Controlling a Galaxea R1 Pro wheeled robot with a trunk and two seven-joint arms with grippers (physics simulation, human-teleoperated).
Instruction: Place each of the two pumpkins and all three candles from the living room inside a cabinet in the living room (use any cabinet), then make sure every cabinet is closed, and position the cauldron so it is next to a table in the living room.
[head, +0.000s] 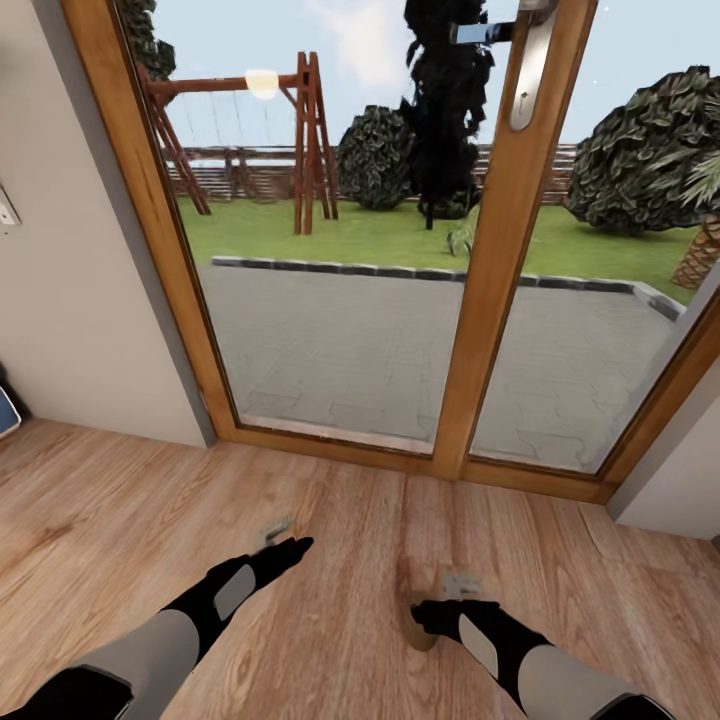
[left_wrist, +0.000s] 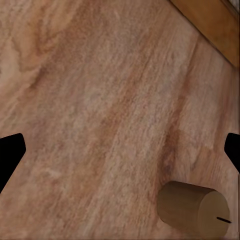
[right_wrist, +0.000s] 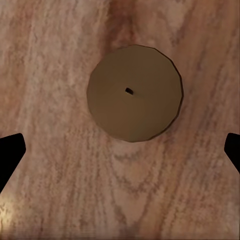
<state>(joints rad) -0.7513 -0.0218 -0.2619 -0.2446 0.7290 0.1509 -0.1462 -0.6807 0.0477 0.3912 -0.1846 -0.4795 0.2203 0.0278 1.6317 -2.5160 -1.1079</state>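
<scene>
Two arms low over the wood floor (head: 120, 520) in front of the glass patio door (head: 340, 330). Left gripper (head: 285, 545) spread wide, nothing in it, tips (left_wrist: 10, 150) at the frame edges. One candle (right_wrist: 134, 92) stands upright on the floor right under the right gripper (head: 432, 615), also wide open & empty, not touching it afaict.

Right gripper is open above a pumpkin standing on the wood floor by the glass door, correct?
Not a pumpkin: it is a candle, a tan cylinder with a wick at its centre, as the right wrist view shows from straight above. The rest holds: the right gripper is open over it, on the wood floor by the glass door.
</scene>
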